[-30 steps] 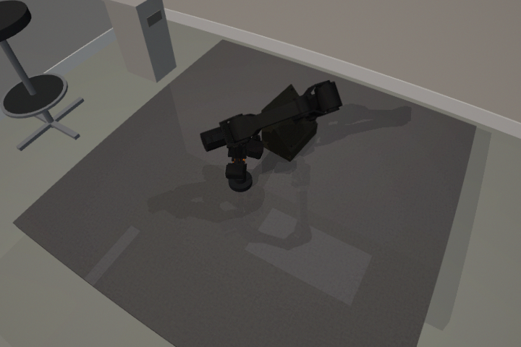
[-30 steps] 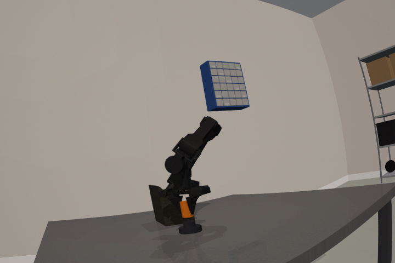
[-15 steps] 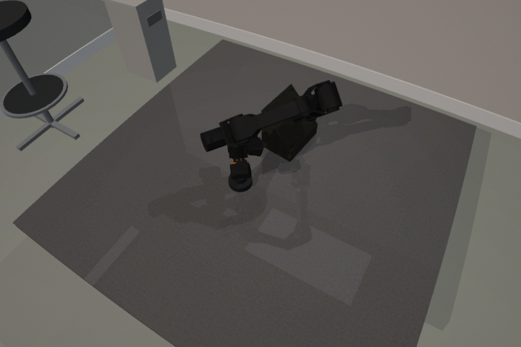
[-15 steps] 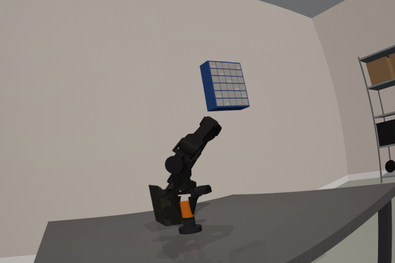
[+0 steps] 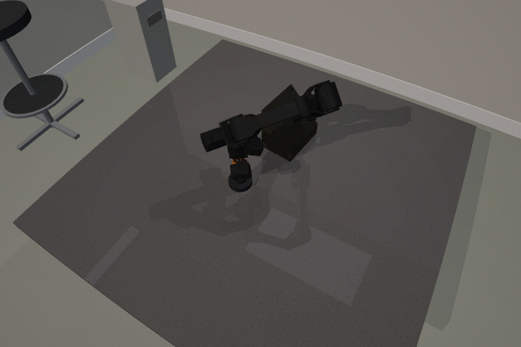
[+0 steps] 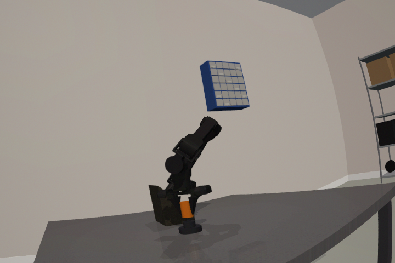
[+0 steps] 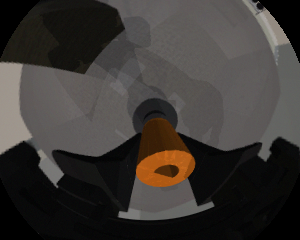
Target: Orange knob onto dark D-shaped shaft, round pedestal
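The orange knob (image 6: pixel 186 209) (image 7: pixel 162 150) is pinched between the fingers of the gripper (image 5: pixel 237 161) (image 6: pixel 186 207) (image 7: pixel 158 136), which stand partway apart, one on each side of it. In the exterior view the knob leans a little and sits directly above the dark neck of the round pedestal (image 5: pixel 239 187) (image 6: pixel 190 229) (image 7: pixel 171 117), with part of that neck showing below it, so it is not down on the pedestal's wide foot. Whether the shaft has entered the knob's hole, I cannot tell. The wrist view looks onto the knob's near end, where a dark opening with one straight side shows. The pedestal stands on the grey counter (image 5: pixel 228 286) (image 6: pixel 266 213) (image 7: pixel 250 85), in from the wall-side edge and farther from that edge than the arm's dark angular base (image 5: pixel 289 155) (image 6: pixel 165 210) (image 7: pixel 85 40). In the top view, the base stands between the counter's two wall-side corners, and the arm reaches from it toward the edge on the side of the stool (image 5: pixel 5 18), its gripper bent down over the pedestal. A tall pale cabinet (image 5: pixel 158 45) stands beyond that edge, near the upper corner. In the exterior view, a blue drawer unit (image 6: pixel 208 86) hangs on the wall, and a metal shelf unit (image 6: pixel 374 120) stands beyond the counter's right-hand corner
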Controlling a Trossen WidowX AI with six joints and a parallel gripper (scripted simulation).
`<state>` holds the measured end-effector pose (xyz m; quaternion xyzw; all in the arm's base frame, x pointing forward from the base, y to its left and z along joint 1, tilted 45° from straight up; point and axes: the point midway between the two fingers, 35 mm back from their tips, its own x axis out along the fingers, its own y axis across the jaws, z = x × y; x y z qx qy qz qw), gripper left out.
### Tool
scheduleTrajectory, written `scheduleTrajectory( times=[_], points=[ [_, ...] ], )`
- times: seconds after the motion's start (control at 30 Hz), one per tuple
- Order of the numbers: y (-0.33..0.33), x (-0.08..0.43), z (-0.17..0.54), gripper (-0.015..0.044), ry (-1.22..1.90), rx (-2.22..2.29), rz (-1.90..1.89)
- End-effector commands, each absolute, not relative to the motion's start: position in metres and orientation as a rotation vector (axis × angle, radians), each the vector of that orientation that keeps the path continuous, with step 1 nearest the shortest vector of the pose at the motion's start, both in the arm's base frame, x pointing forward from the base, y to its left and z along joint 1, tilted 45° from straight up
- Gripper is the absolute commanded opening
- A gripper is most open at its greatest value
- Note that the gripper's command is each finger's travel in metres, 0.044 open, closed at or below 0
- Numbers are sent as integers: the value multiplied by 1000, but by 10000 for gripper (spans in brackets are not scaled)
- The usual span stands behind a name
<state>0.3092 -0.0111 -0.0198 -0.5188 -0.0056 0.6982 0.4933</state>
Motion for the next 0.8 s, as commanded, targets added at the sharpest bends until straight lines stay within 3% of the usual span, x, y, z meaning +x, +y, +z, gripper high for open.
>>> scheduleTrajectory(
  times=[0.0,0.2,0.77],
  points=[
    [-13,309,-17,0,-17,-1260,1692],
    [-13,310,-17,0,91,-1163,1666],
    [-11,309,-20,0,880,-314,1279]
  ],
)
